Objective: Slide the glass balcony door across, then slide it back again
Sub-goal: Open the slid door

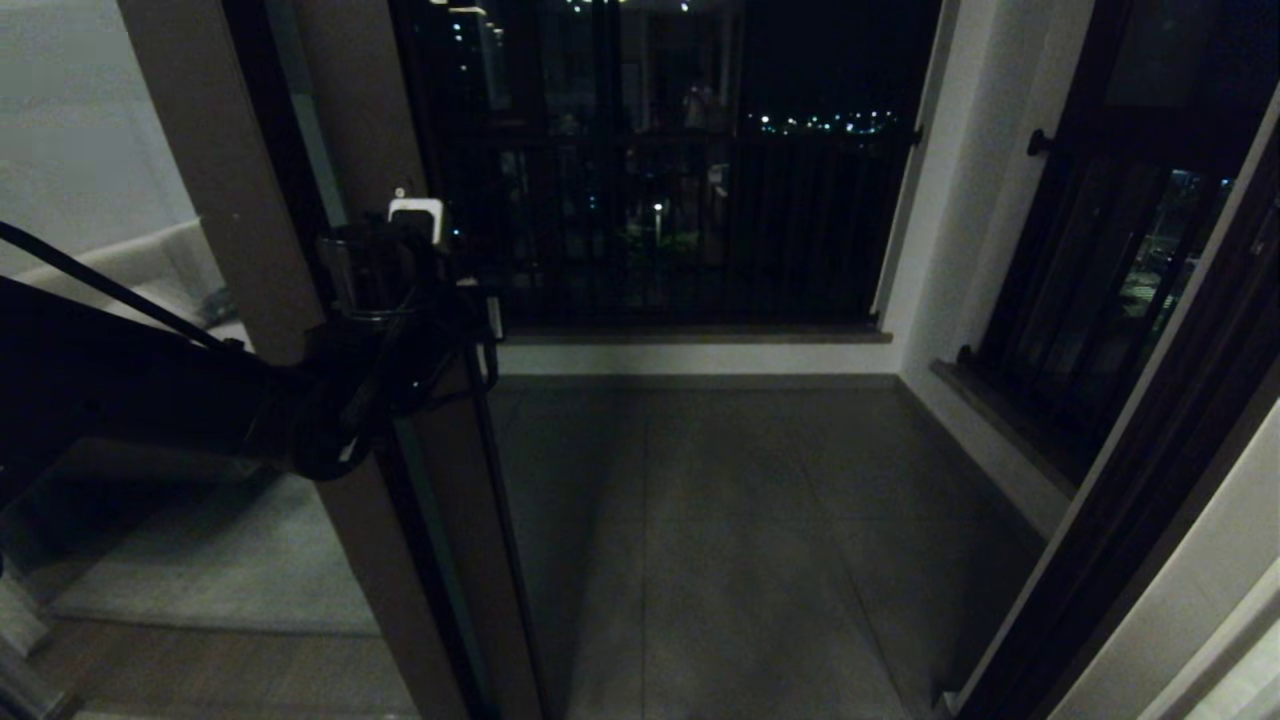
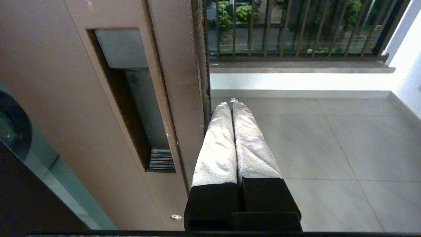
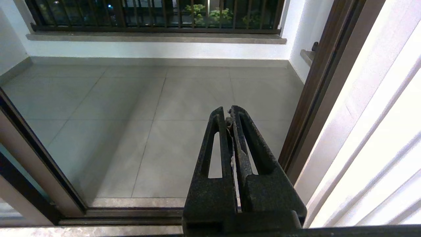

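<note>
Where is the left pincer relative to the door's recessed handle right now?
In the left wrist view the left pincer, fingers shut, sits just past the glass balcony door's edge, beside the recessed handle rather than in it, over the balcony floor.

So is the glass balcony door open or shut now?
Open. The glass balcony door stands at the left, and the tiled balcony floor shows through the free doorway. The left gripper is beside its edge.

Grey tiled balcony floor (image 1: 760, 520), black-barred window (image 1: 680, 180) above a stone sill (image 1: 700, 337).

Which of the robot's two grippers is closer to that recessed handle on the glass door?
Left. The left gripper sits shut beside the door's edge, just past the handle; the right gripper hangs shut over the open doorway, well away.
</note>
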`<state>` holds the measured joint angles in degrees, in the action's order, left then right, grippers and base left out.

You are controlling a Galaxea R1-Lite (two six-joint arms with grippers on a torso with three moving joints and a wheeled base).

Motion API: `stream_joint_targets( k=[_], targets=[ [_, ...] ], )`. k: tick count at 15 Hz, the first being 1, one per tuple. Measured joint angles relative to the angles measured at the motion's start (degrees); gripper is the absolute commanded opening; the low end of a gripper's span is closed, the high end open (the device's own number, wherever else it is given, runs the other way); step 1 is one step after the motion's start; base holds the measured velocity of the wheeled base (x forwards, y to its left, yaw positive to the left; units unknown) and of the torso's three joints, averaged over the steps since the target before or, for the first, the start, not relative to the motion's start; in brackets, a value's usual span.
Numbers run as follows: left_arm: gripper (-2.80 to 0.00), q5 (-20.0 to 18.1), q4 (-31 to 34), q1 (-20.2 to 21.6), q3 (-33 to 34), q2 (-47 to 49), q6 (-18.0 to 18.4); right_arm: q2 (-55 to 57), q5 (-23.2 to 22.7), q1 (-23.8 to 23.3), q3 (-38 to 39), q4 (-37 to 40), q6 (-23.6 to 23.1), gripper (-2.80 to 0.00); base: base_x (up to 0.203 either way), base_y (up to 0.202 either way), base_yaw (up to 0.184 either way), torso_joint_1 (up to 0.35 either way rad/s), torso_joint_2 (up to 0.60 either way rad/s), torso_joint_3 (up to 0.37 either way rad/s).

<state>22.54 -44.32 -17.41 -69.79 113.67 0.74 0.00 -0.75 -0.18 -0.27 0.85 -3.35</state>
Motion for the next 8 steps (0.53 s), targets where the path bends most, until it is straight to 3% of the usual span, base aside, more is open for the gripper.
stream_joint_targets(
  k=[8],
  targets=[
    [-2.80,0.3,-0.2,0.4,0.4,0.0,0.0,0.0,0.0,0.0,0.0,0.0,0.0,-2.80,0.000,0.000,0.000,0.000,0.00,0.000]
  ],
)
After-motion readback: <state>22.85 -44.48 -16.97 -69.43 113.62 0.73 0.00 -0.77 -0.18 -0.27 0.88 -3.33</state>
